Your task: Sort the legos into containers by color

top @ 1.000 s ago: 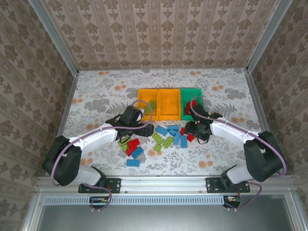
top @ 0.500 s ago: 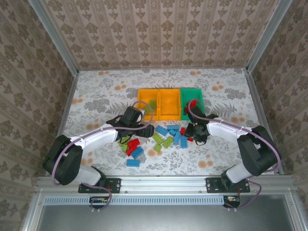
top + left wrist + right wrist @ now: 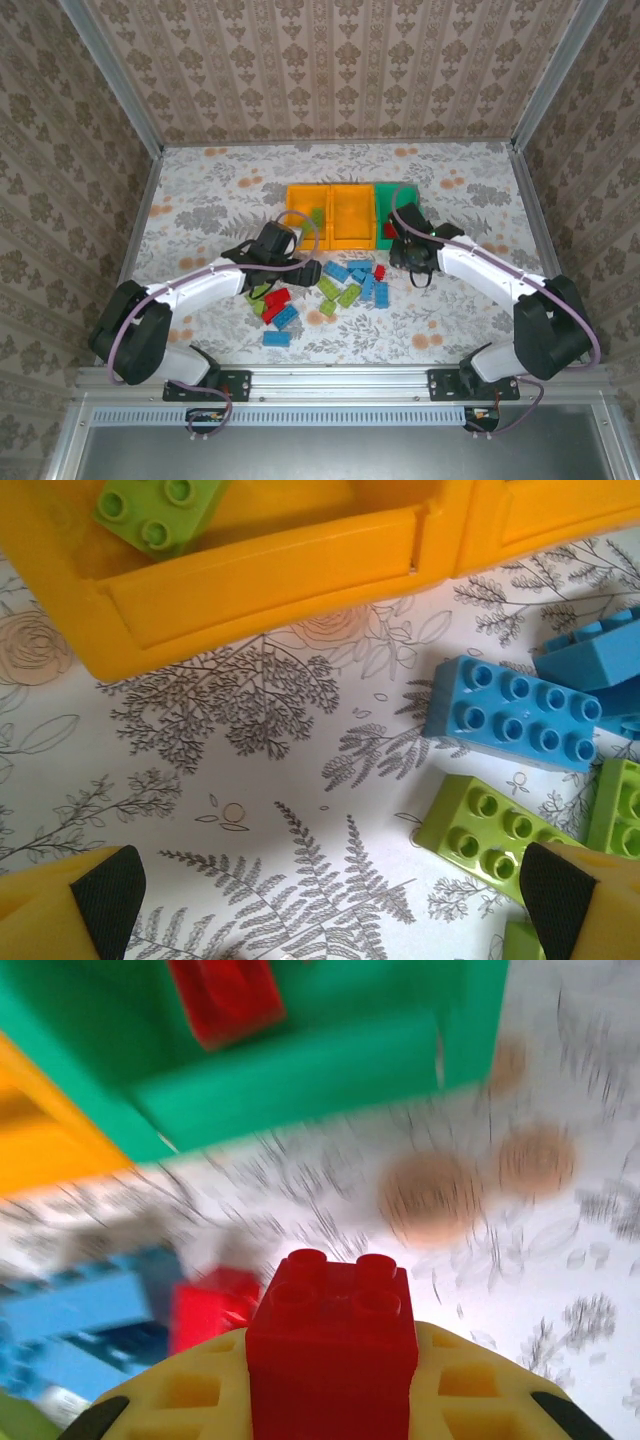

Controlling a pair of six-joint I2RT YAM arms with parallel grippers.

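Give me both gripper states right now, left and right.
Left gripper: open, holding nothing.
Right gripper: closed on a red lego.

Overhead view: bright, even, diffuse light with no glare. Only faint, soft shadows lie under the arms (image 3: 200, 287) on the patterned bench (image 3: 220, 190). The picture is sharp throughout, though the walls splay outward toward the corners. Left wrist view: bright and crisp, with a soft grey shadow on the bench at lower centre and a mild sheen on the orange bin (image 3: 250, 590). Right wrist view: heavy streaky blur smears the green bin (image 3: 300, 1070), the bench print and the blue bricks (image 3: 80, 1310). The red brick (image 3: 332, 1350) in the right tool (image 3: 330, 1415) is clearer.
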